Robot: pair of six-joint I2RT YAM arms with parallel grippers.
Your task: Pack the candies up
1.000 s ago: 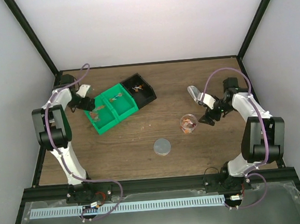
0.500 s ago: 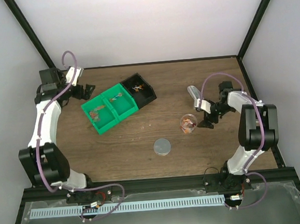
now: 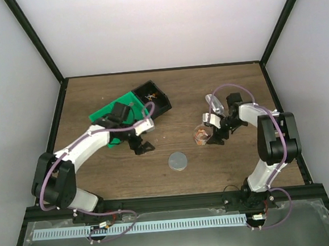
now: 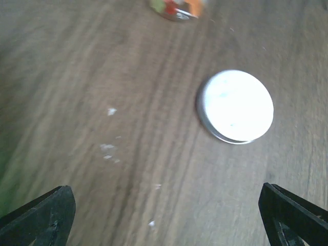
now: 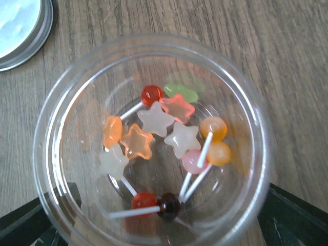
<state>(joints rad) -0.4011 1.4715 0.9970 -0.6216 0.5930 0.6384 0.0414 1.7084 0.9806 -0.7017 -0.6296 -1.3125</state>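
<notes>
A brown wood table (image 3: pixel 237 171) fills the floor of a white-walled cell. The left gripper (image 4: pixel 164 218) hangs over bare wood with its jaws spread wide and nothing between them. The lid (image 4: pixel 236 106) lies flat ahead of it and off to its right, and the jar (image 5: pixel 251 102) stands farther ahead. The right gripper (image 5: pixel 165 223) is spread wide too, with the jar just ahead of its tips. I cannot tell whether the pads touch the wall. The candies (image 5: pixel 164 133), stars and small lollipops, sit in the bottom of that open jar.

The filling looks done and capping seems to be the step in hand. Next, the left gripper likely has to shift forward and right until its jaws straddle the lid, then drop low enough to catch the thin rim. The right should close on the jar to steady it.
</notes>
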